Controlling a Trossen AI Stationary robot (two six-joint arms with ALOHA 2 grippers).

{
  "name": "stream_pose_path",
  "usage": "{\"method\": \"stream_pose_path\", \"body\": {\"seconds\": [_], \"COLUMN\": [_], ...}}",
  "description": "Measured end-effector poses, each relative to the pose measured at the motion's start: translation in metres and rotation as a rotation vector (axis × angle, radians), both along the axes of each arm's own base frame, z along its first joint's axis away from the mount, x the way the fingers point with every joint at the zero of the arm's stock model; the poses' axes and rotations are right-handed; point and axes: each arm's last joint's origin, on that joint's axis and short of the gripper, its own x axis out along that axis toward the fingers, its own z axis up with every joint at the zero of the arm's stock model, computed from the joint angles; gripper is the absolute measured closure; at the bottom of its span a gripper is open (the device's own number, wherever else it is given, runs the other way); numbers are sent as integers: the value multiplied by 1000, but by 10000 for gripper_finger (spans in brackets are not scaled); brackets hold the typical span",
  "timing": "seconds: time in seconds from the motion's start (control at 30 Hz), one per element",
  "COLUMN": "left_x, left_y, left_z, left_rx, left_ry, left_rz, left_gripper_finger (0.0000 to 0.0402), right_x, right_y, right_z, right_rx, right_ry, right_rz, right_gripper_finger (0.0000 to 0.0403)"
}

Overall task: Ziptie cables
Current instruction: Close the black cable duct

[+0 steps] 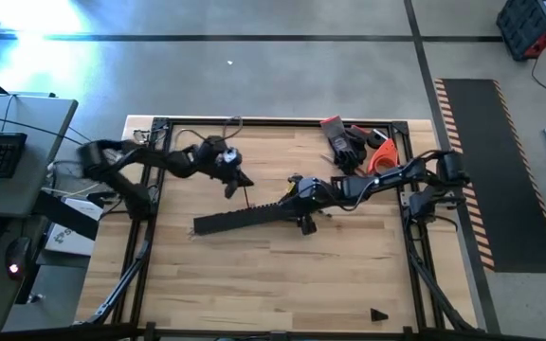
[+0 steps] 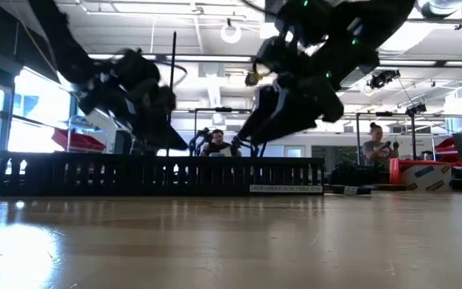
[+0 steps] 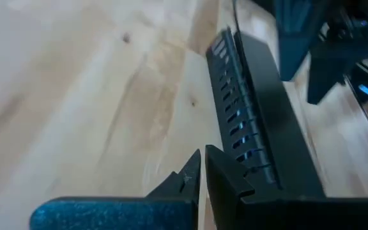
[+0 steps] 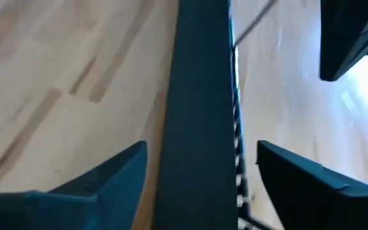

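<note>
Two arms over the table (image 1: 254,256), at work on a black duct (image 1: 245,221) that lies slantwise near the table's middle. The step in hand appears to be handling of the duct and a ziptie.

The right gripper (image 4: 200,169) stands over the duct's right end, its jaws apart on either side of the dark strip and, in the right wrist view, not pressing it (a grip just let go, or one about to be taken; which, cannot be told). The left gripper (image 3: 203,169) is closed on the thin dark ziptie, near the duct's middle and above it.

The cables are not clearly seen; the one thin line (image 4: 254,25), standing up out of the duct, is the ziptie. The next move likely calls for finding and gathering the bundle before any tie is looped.
</note>
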Motion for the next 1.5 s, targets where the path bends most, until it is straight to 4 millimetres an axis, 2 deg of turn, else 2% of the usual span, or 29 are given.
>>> {"method": "stream_pose_path", "body": {"seconds": [0.1,0.2,0.33,0.47,0.7,1.03,1.3,1.4,1.5], "left_x": [20,40,62,73,79,86,89,86,80], "left_y": [4,3,-1,-5,-14,-38,-49,-46,-41], "left_z": [-18,-34,-46,-49,-46,-47,-44,-33,-9], "left_rx": [-37,-85,-87,-89,-68,24,137,225,324], "left_ry": [16,36,32,24,-17,-42,-89,-60,-63], "left_rz": [-78,-156,-230,-268,-306,-419,-497,-454,-429], "left_gripper_finger": [402,402,401,401,401,401,401,401,401], "right_x": [1,2,1,1,1,12,11,12,14], "right_y": [-11,-22,-28,-27,-27,-20,-19,-17,-16], "right_z": [-10,-19,-26,-28,-28,-13,-17,-20,-21], "right_rx": [39,54,92,86,93,83,112,111,88], "right_ry": [35,65,94,107,117,160,165,167,166], "right_rz": [-3,-23,1,7,8,63,75,57,40], "right_gripper_finger": [104,100,111,139,190,190,180,181,189]}}
